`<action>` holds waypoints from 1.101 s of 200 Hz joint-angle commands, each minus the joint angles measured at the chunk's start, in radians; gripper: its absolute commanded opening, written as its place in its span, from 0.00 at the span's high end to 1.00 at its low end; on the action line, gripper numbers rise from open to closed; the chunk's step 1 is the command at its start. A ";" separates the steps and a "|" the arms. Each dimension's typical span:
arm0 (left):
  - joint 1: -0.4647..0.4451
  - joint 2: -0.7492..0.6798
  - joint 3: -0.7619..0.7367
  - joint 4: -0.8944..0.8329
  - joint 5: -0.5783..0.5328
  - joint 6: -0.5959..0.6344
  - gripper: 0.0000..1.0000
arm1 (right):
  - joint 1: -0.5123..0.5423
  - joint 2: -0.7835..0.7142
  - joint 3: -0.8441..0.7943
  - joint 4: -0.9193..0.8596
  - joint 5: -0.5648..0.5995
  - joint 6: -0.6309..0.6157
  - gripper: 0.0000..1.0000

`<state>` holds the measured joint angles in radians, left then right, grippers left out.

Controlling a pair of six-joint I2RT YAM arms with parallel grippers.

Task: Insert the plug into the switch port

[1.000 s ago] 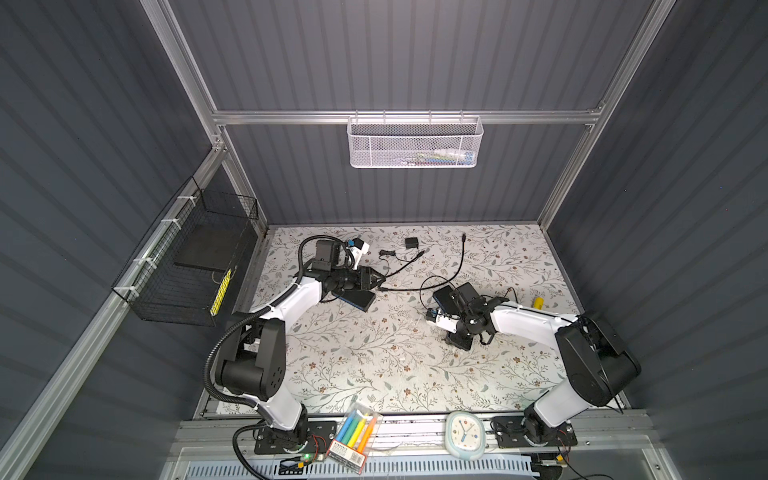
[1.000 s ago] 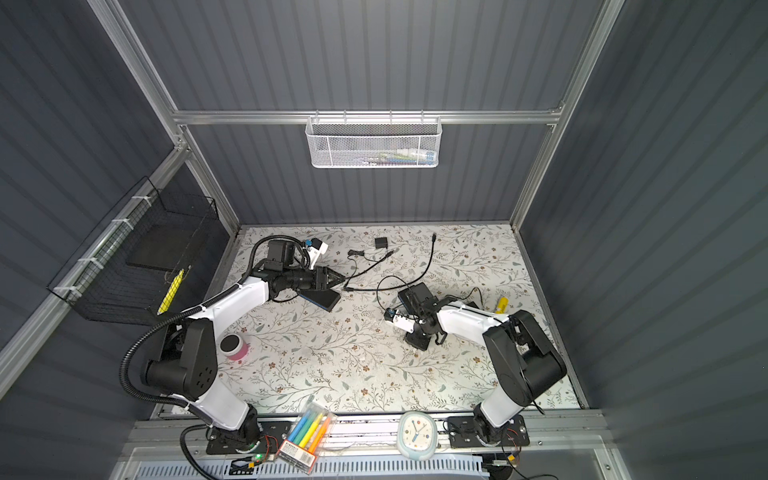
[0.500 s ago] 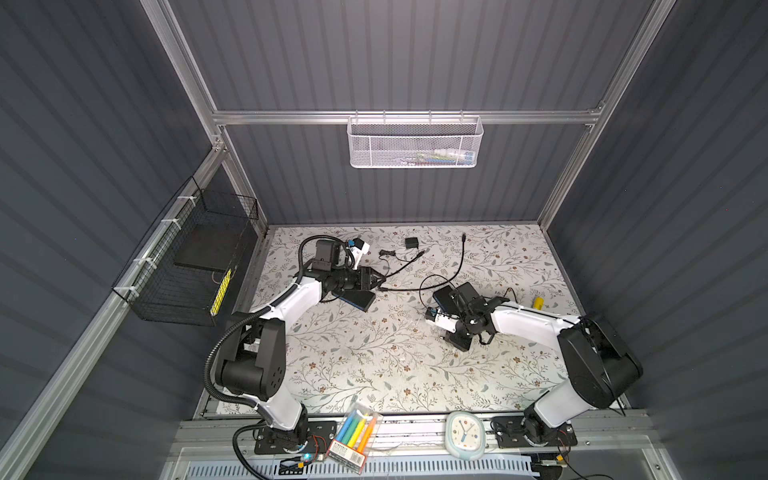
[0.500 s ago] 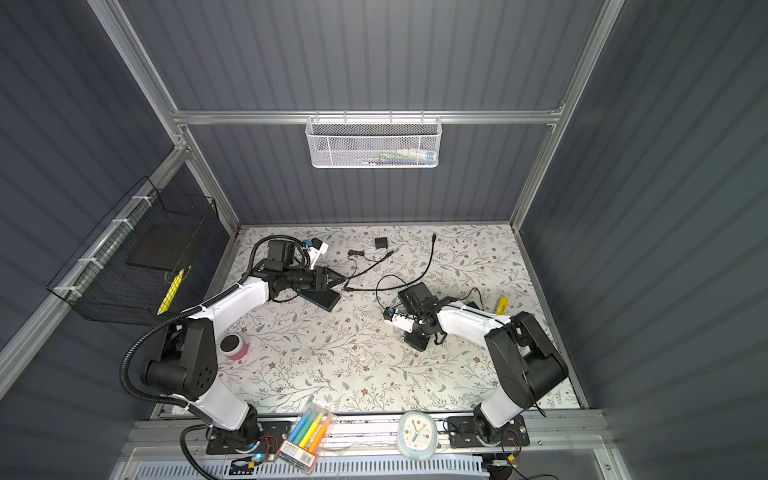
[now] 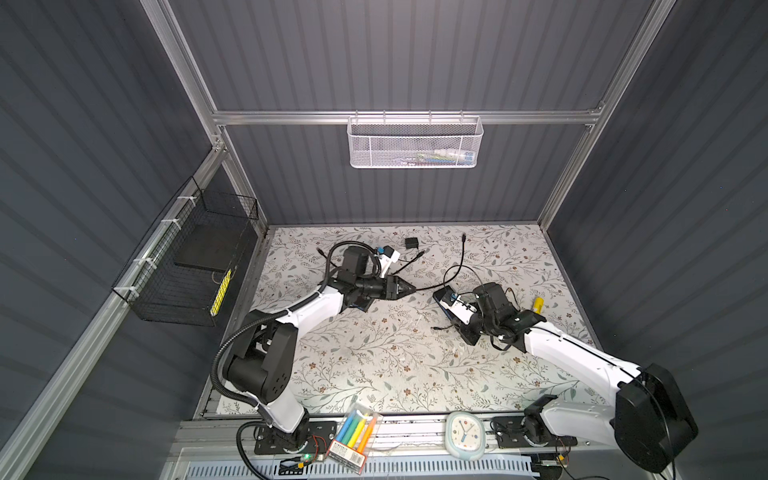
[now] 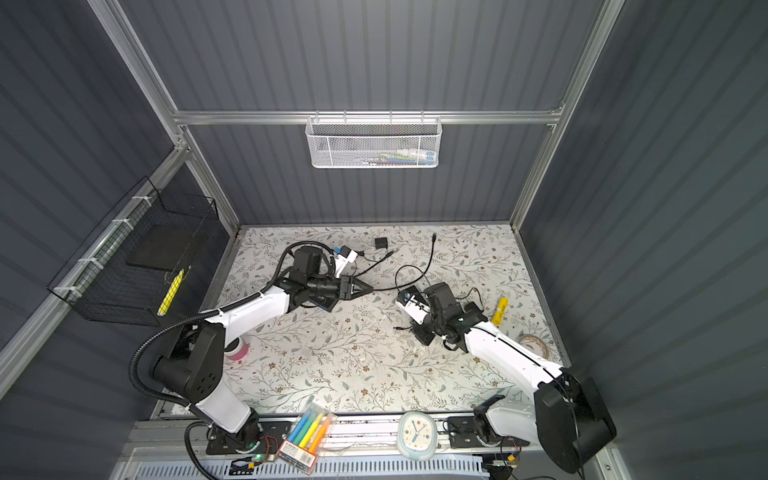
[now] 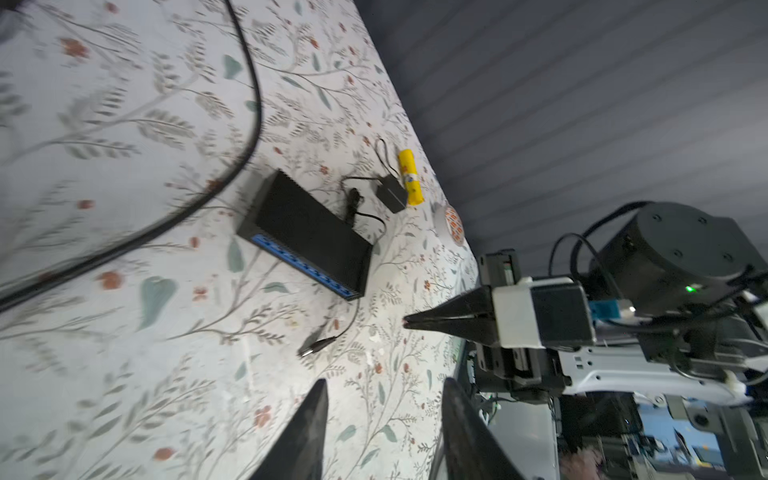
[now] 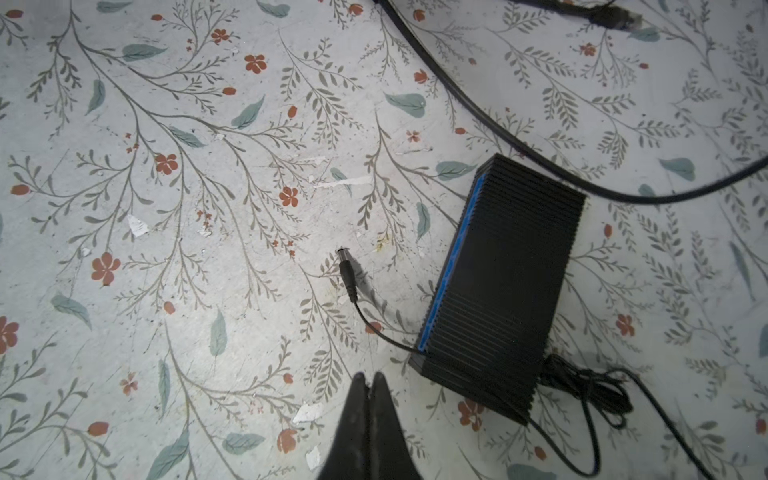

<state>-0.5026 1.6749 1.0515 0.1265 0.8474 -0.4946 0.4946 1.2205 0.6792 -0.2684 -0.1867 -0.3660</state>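
The switch (image 8: 503, 291) is black with a blue front, the tabletop (image 8: 166, 208) pale with floral print.

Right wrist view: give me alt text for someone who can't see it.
A small black barrel plug lies loose on the floral tabletop beside a black ribbed switch box with a blue face; the shut right gripper holds nothing.

Clutter you've got in view:
- A white mesh basket (image 5: 413, 145) hangs on the back rail. Contents are too small to make out.
- A black wire basket (image 5: 166, 307) is on the left wall, with a yellow strip (image 5: 220, 286) against its near end.
- A highlighter pack (image 5: 353, 434) and a small clock (image 5: 464, 434) sit apart on the front ledge.
- On the floral mat (image 5: 374, 365), a yellow tube (image 5: 538, 304) lies near the right edge and a pink cup (image 6: 237, 349) at the left edge.
- A thick black cable (image 8: 498, 124) loops across the back half.
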 commanded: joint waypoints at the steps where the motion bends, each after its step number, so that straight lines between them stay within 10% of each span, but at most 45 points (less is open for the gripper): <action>1: -0.028 0.052 -0.021 0.139 0.046 -0.121 0.57 | -0.013 -0.017 -0.017 0.052 0.001 0.072 1.00; 75: 0.076 -0.023 -0.068 0.046 0.034 -0.029 0.57 | 0.005 0.199 0.202 -0.216 -0.005 -0.283 0.64; 220: 0.276 -0.121 -0.136 -0.116 0.087 0.109 0.57 | 0.047 0.562 0.459 -0.356 -0.042 -0.415 0.49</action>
<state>-0.2363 1.5707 0.9188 0.0586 0.8955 -0.4313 0.5327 1.7451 1.1130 -0.5926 -0.2180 -0.7582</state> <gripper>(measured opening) 0.429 0.505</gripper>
